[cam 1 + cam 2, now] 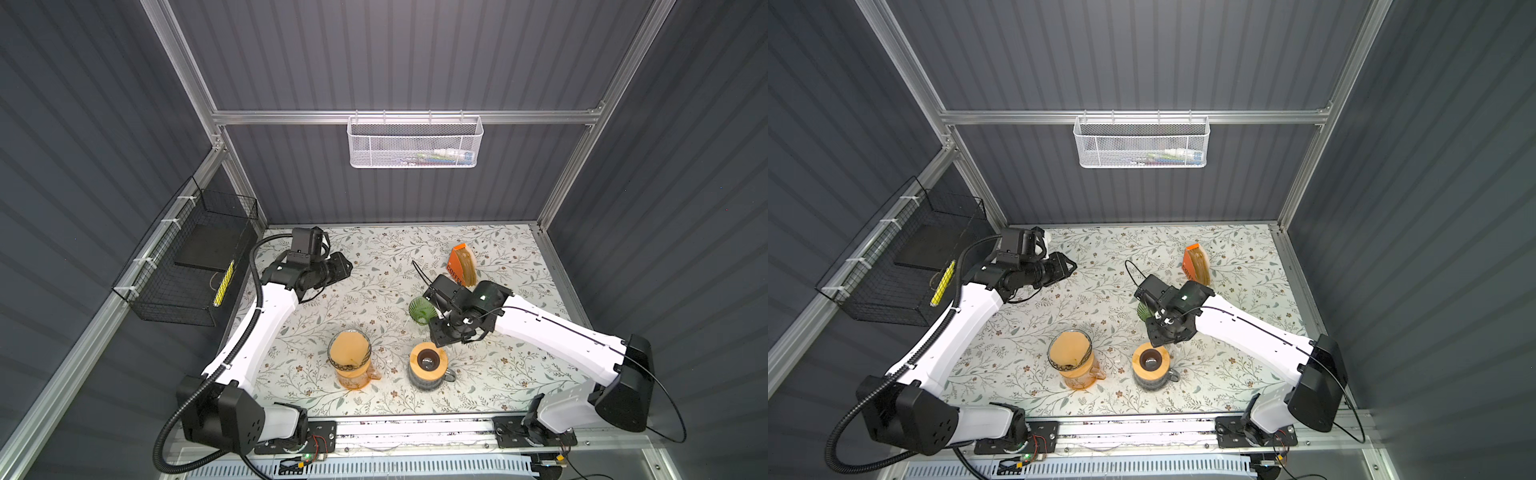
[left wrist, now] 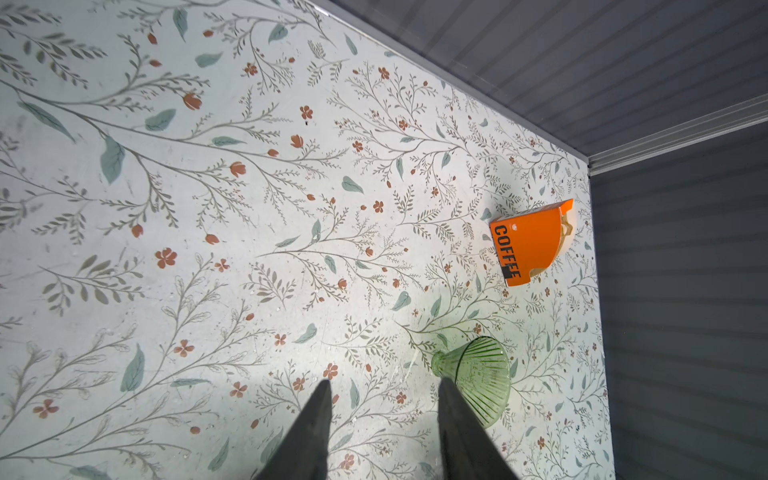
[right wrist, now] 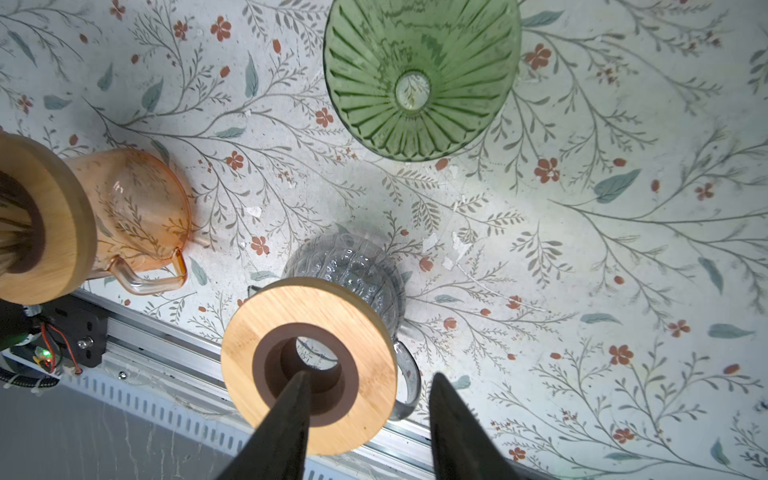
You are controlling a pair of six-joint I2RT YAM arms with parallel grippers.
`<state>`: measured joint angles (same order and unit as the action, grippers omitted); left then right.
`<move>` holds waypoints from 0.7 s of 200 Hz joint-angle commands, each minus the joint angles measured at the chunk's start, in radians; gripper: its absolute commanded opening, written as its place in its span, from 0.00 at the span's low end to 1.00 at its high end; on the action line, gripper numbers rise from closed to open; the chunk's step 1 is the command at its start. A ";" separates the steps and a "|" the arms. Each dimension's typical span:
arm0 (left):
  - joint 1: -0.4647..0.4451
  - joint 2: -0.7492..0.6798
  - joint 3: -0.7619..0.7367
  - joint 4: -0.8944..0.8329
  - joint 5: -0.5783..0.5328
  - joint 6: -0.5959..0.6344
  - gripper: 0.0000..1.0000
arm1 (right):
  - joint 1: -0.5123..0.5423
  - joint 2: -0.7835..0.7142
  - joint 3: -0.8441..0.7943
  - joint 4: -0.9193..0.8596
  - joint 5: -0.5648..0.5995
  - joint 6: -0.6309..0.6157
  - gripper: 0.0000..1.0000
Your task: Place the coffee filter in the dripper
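Carafes (image 3: 137, 203) (image 3: 357, 266) two, green dripper (image 3: 461, 62) one

Tan coffee filter (image 1: 1069, 347) inside the clear dripper (image 1: 1075, 365) on the orange carafe (image 1: 1079, 380), beside a wood-collared grey carafe (image 1: 1148, 383)

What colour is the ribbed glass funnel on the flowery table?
Green. The ribbed glass funnel shows best in the right wrist view.
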<state>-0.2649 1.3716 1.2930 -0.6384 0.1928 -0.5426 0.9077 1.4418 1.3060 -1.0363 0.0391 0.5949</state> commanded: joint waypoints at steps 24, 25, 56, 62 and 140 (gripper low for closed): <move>-0.003 -0.002 0.003 0.017 0.040 -0.032 0.40 | -0.057 -0.038 0.014 0.021 0.023 -0.049 0.50; -0.004 -0.002 0.003 0.017 0.040 -0.032 0.40 | -0.059 -0.039 0.013 0.023 0.024 -0.051 0.50; -0.050 0.005 0.034 -0.023 0.003 -0.015 0.40 | -0.151 -0.087 -0.034 0.105 -0.043 -0.065 0.51; -0.060 0.010 0.040 -0.040 -0.014 -0.008 0.40 | -0.171 -0.098 -0.048 0.126 -0.065 -0.065 0.51; -0.196 0.119 0.068 -0.051 -0.069 -0.014 0.39 | -0.316 -0.097 -0.131 0.231 -0.186 -0.084 0.52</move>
<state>-0.4416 1.4574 1.3346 -0.6689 0.1322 -0.5571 0.6170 1.3304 1.2022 -0.8497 -0.0925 0.5301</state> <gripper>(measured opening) 0.393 0.521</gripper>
